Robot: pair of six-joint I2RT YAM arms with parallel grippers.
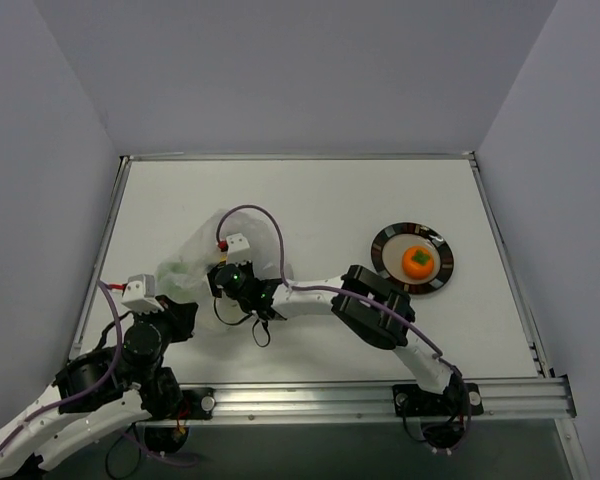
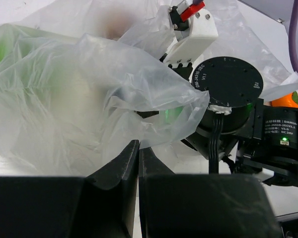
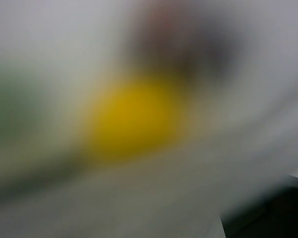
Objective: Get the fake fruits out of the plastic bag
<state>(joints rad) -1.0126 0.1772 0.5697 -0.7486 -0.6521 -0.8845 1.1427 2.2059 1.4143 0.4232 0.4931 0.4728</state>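
Note:
The translucent plastic bag (image 1: 192, 262) lies crumpled at the table's left-centre and fills the left wrist view (image 2: 74, 94). My left gripper (image 2: 137, 148) is shut, pinching the bag's near edge (image 1: 192, 308). My right gripper (image 1: 220, 282) is pushed into the bag's mouth, and the film hides its fingers. The right wrist view is a blur from inside the bag, showing a yellow fruit (image 3: 134, 119) close ahead and a green smear (image 3: 10, 106) on the left. An orange fruit (image 1: 418, 262) with a green top sits on the dark round plate (image 1: 385, 250).
The right arm's wrist motor (image 2: 228, 87) and cable loom close beside the bag. The plate stands at the right-centre. A metal rail (image 1: 380, 395) runs along the near edge, and grey walls enclose the table.

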